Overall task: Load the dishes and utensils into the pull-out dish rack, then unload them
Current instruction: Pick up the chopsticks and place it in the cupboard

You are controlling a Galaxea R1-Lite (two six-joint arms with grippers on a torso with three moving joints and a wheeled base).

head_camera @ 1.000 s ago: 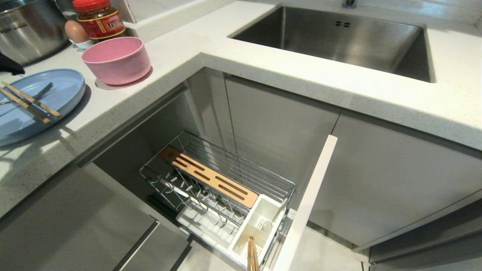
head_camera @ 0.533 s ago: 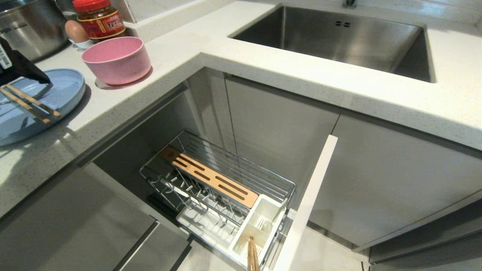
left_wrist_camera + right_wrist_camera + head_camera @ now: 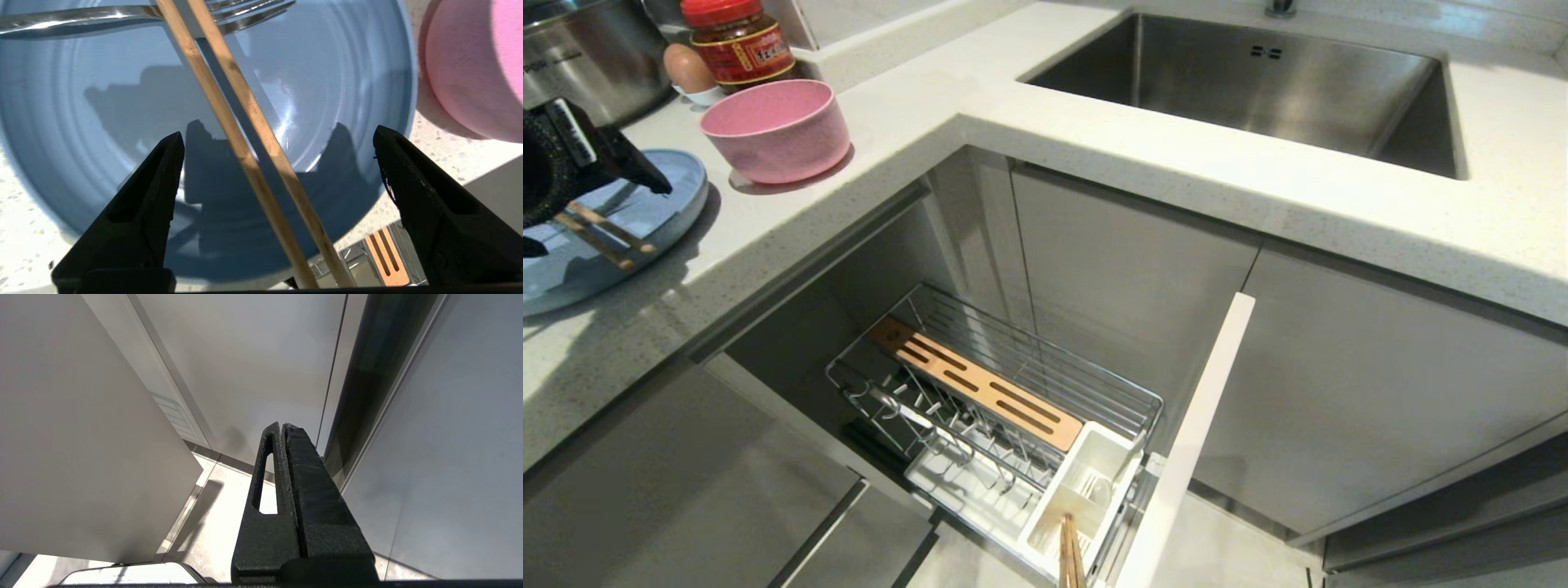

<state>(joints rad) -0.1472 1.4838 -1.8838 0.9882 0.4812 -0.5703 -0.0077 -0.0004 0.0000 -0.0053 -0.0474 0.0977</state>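
One blue plate (image 3: 102,122), one pink bowl (image 3: 776,129), one fork (image 3: 81,18) and a pair of chopsticks (image 3: 241,122) on the tabletop (image 3: 915,106), and a second pair of chopsticks (image 3: 1071,554) standing in the white utensil cup (image 3: 1086,490) of the pull-out dish rack (image 3: 1013,408) below. The left gripper (image 3: 278,139) hangs over the plate with its jaws spread wide and nothing gripped; the two chopsticks run straight through the gap between the jaws, lying side by side across the plate, their far ends crossing over the fork near its tines. The fork lies in the plate beyond the jaws. The pink bowl sits empty just outside one jaw, beside the plate's rim. Down in the rack, the plate prongs and the slotted wooden strip (image 3: 980,384) carry nothing; only the cup holds anything. Further back stand one steel pot (image 3: 580,57), one red-lidded jar (image 3: 737,41) and one egg (image 3: 686,69). The right gripper (image 3: 282,428) is parked low by the cabinet fronts, jaws pressed together, empty.
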